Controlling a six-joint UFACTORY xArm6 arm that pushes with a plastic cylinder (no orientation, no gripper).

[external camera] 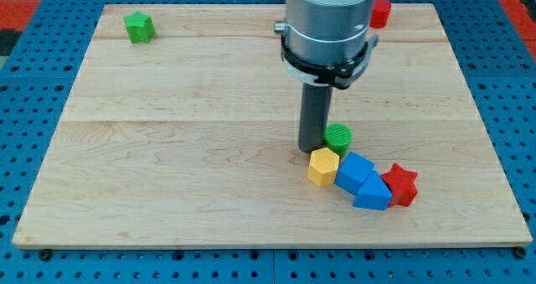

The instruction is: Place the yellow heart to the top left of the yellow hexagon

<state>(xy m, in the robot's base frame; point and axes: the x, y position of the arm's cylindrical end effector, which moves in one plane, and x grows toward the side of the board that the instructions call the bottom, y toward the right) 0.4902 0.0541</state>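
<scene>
My tip point(312, 152) rests on the wooden board point(167, 167) just to the view's left of the green cylinder point(338, 137) and just above the yellow hexagon point(322, 167); it is a plain rod, gripping nothing. To the hexagon's right lie two blue blocks point(356, 172) point(373, 193) touching it in a row, then a red star point(401, 184). A green star point(139, 27) sits far up-left of the hexagon, a red block point(381, 12) far above it, partly hidden by the arm; the yellow heart does not show.

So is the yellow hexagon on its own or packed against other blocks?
Packed: the yellow hexagon touches a blue block on the view's right, with the green cylinder just above. My tip stands at its top edge.
</scene>
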